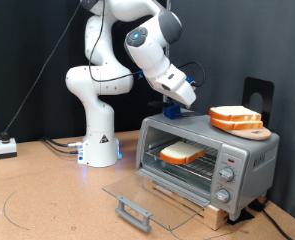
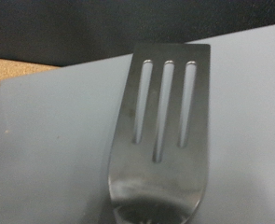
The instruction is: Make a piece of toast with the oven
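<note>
**Spatula at the oven roof, slice on the rack**

Fingers: not made out in either view. The gripper (image 1: 179, 100) is seen from outside only as a blue-and-white head at the end of the arm (image 1: 137, 45), and whether it is open or closed cannot be told. A dark slotted spatula (image 2: 163, 121) is shown projecting forward in the wrist view, but whether it is carried at the hand cannot be told; no grip on it is visible.

Beneath the spatula: the grey top of the oven (image 1: 242, 155); the blade is flat just above it, or on it; contact cannot be judged.

Inside the oven: the piece of toast (image 1: 182, 153), laid flat on the wire rack and seated well in, as required for toasting. The glass door (image 1: 147, 195) is dropped fully open, its bar handle nearest the camera.

On the oven roof, at the exterior view's right: a stack of slices (image 1: 235, 118) on a round board, kept as spare stock.

Support: a brown bench (image 1: 47, 200).

Writing: none legible; the two knobs carry no readable marks.
</note>
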Action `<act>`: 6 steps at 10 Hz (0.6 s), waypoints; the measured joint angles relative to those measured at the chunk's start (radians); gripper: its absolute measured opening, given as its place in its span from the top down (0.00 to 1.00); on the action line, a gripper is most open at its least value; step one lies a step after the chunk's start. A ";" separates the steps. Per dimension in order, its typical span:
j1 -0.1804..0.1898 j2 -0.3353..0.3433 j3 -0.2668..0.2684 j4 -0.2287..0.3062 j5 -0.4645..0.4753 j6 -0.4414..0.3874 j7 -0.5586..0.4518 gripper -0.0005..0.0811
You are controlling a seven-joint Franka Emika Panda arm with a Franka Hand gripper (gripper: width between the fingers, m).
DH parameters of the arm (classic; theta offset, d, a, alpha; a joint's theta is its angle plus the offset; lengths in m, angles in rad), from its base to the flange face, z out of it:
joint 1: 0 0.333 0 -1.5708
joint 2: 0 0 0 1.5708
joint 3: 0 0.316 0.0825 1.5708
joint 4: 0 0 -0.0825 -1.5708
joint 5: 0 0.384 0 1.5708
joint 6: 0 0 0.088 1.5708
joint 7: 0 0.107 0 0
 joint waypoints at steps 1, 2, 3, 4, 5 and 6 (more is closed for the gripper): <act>0.000 -0.001 -0.006 0.007 0.016 -0.010 -0.005 0.02; 0.000 -0.006 -0.028 0.021 0.024 -0.044 -0.019 0.02; 0.000 -0.017 -0.064 0.037 0.025 -0.089 -0.040 0.00; 0.000 -0.031 -0.102 0.052 0.024 -0.131 -0.054 0.00; -0.001 -0.043 -0.138 0.069 0.007 -0.171 -0.059 0.00; -0.001 -0.048 -0.159 0.083 -0.010 -0.200 -0.059 0.00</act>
